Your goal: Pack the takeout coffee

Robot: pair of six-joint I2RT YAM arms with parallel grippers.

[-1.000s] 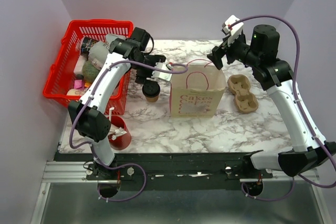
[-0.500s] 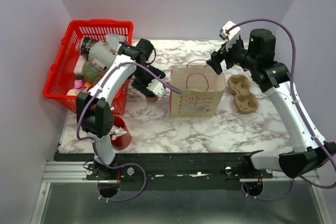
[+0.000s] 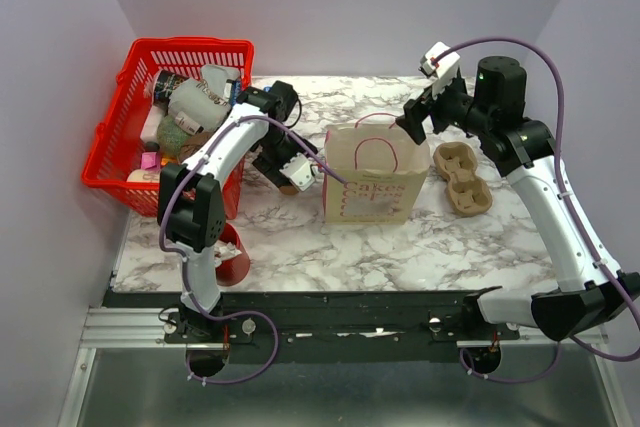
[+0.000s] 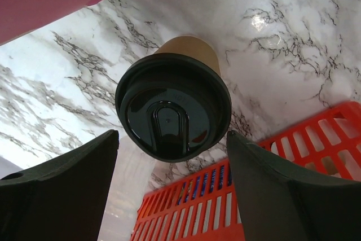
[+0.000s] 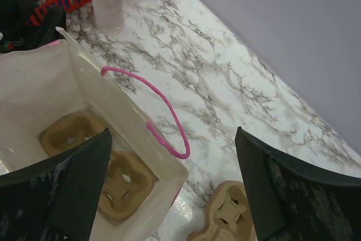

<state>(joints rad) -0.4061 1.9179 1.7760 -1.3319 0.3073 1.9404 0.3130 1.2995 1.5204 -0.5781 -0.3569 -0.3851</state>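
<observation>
**Left arm:** rising from the counter's point(image 3: 400, 247) near-left edge, bending at the elbow and reaching toward the middle, wrist pointing down.

**Left gripper** point(image 3: 291, 174): standing released, fingers point(image 4: 62, 190) spreading wide on either side of the takeout coffee point(image 4: 173, 114), with a gap showing at each side of its black lid.

**Takeout coffee:** standing upright on the counter, between the red basket point(image 3: 190, 43) at the far-left corner and the paper bag point(image 3: 372, 187), near the bag's left side.

**Right arm:** stretching from the near-right edge toward the far side.

**Right gripper** point(image 3: 411, 121): hovering released over the bag's far right corner, grasping nothing.

**Pulp carriers:** one point(image 5: 107, 165) lying inside the bag, another point(image 3: 462, 179) lying on the counter just right of it.
</observation>
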